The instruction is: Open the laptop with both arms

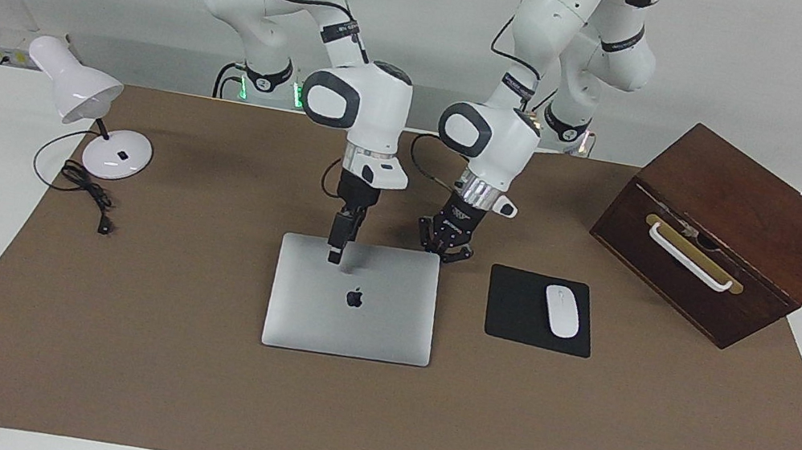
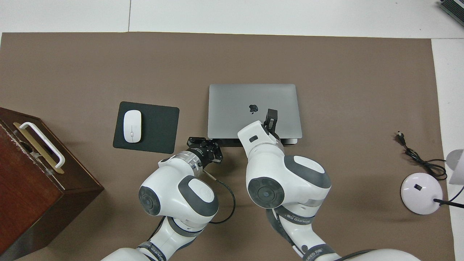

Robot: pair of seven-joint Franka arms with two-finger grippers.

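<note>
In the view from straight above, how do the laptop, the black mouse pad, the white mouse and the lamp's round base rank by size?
1. laptop
2. mouse pad
3. lamp base
4. mouse
</note>
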